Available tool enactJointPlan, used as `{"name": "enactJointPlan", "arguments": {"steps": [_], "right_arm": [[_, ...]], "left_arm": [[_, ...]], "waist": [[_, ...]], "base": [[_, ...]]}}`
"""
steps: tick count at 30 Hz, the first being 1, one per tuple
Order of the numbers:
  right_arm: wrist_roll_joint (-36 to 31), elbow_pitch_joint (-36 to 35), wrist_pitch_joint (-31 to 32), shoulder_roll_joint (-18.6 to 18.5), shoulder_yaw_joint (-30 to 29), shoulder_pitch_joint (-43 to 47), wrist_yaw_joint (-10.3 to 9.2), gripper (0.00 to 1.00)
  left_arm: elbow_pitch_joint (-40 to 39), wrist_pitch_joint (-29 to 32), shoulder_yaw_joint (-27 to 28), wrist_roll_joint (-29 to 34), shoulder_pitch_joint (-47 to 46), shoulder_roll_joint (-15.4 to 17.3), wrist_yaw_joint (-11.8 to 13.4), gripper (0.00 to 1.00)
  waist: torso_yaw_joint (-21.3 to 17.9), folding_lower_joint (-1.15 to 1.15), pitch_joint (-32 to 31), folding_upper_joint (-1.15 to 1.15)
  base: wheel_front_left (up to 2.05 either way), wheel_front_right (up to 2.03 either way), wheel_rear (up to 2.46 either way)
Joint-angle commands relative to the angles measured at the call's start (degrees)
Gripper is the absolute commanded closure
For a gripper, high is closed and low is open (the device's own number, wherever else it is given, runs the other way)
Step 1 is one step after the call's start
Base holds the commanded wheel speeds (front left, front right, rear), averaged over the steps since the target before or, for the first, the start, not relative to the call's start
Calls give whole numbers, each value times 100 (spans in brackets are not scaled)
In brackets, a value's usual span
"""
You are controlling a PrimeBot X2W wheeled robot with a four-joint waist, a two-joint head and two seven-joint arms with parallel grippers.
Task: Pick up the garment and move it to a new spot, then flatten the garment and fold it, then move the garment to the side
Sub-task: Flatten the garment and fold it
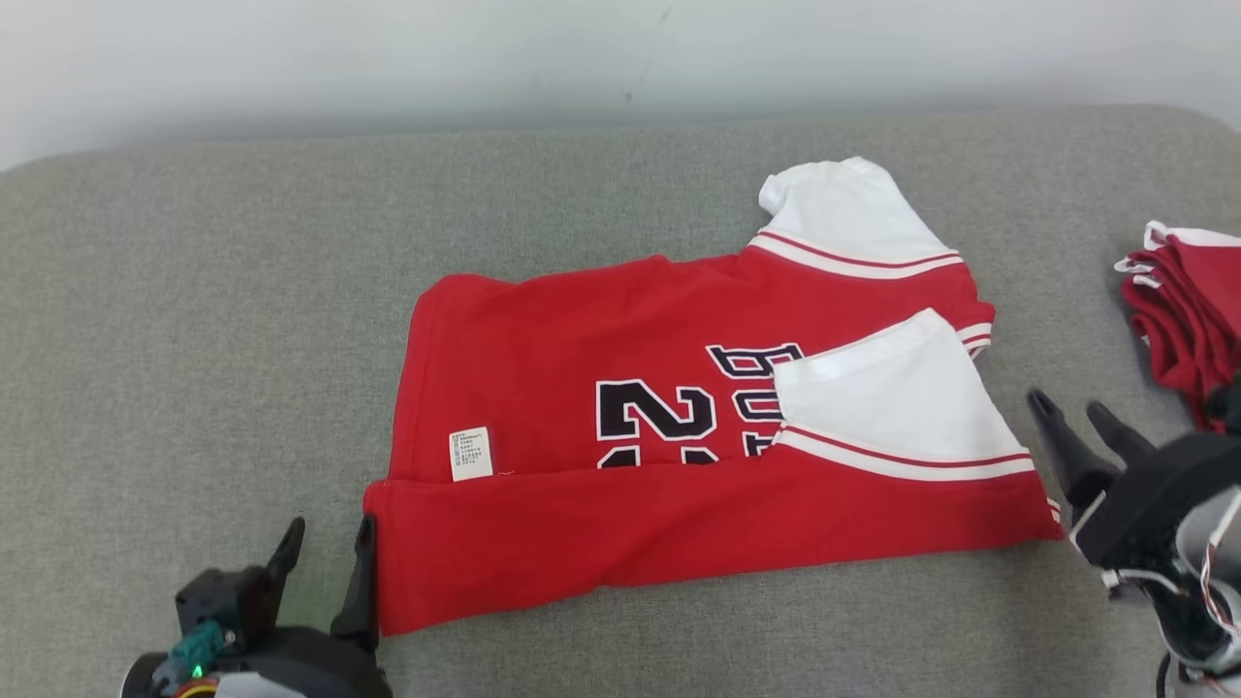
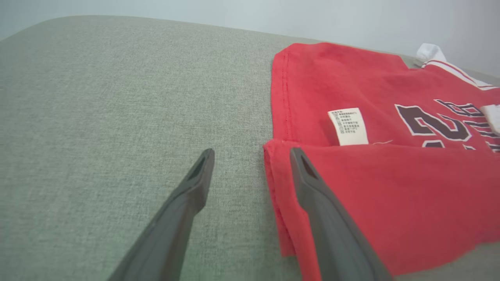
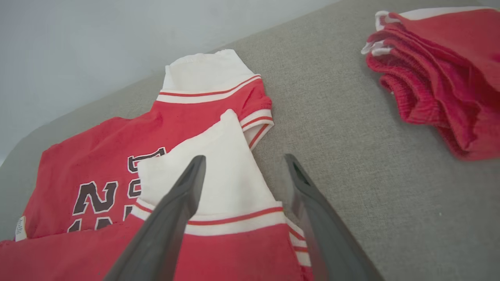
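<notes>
Across grey woven upholstery [image 1: 194, 339] under a pale wall [image 1: 388, 58] lies the soft red garment [image 1: 582, 388], near edge folded over, white sleeves [image 1: 892, 407] striped red, a black "2" and small white care label [image 1: 471, 454] showing, with my left gripper [image 1: 328, 535] and right gripper [image 1: 1068, 405] spread wide, empty, at its near corners.

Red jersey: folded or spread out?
Partly folded. On the red jersey, the near edge is folded over the body, hiding part of the printed number, and a white sleeve lies on top.
</notes>
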Motion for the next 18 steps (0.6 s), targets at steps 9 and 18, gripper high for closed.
{"name": "enactJointPlan", "arguments": {"steps": [9,18], "right_arm": [[-574,-384,464,611,-548,689,-14,0],[-1219,-54,606,876,-820,458,-15,0]], "left_arm": [[-367,128,-228,201,484,53,248,0],[-30,497,-475,263,47,-117,177,0]], "waist": [[-44,1,-34,0],[-39,1,168,0]], "base": [[0,0,0],[0,0,0]]}}
